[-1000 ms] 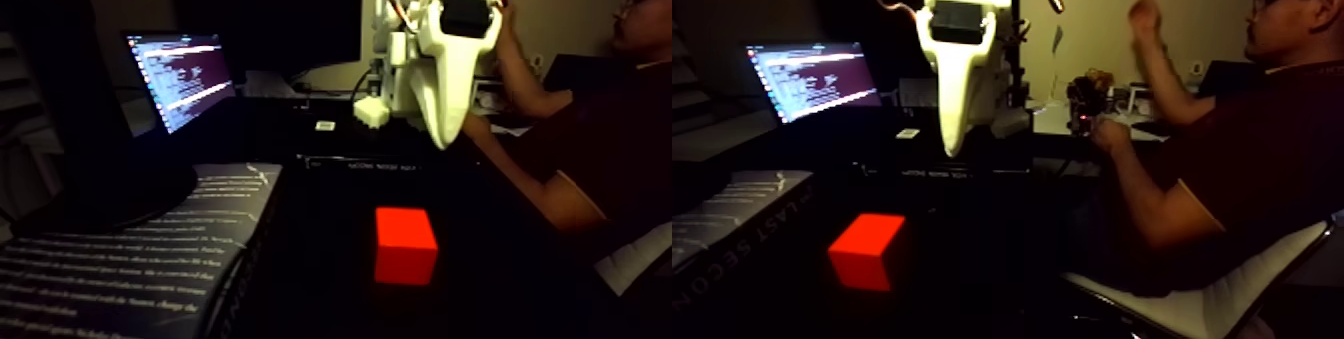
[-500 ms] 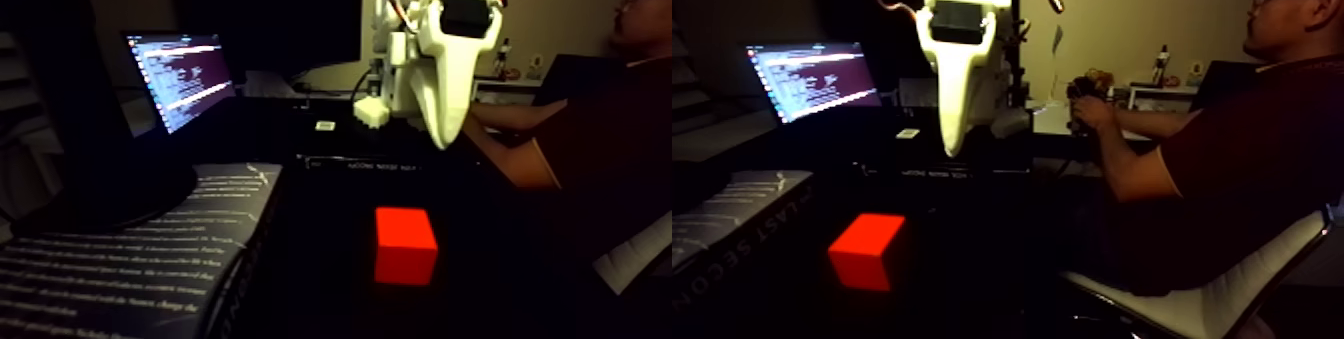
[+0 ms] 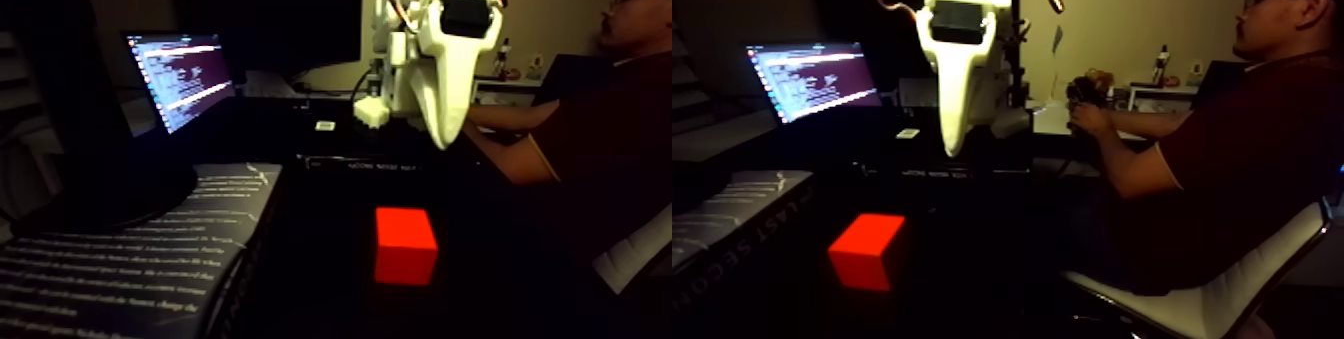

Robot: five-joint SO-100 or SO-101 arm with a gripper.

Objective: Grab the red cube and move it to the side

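Dim home office, lit laptop [image 3: 180, 78], monitor [image 3: 270, 13], desk [image 3: 330, 153]

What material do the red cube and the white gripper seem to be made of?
The red cube looks like painted wood, foam or plastic: its faces are plain, smooth and matte, with no glare and no grain. The dim light leaves this open. The gripper looks like rigid white plastic, possibly printed: one even, opaque white, moulded curves tapering to a point, and a soft sheen. Fine surface texture is too blurred to tell.

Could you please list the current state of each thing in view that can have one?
red cube: resting on the dark table, untouched.
gripper: raised above and behind the cube, fingers together, holding nothing.
laptop: open, screen lit.
person's hand: on a dark device at the desk.
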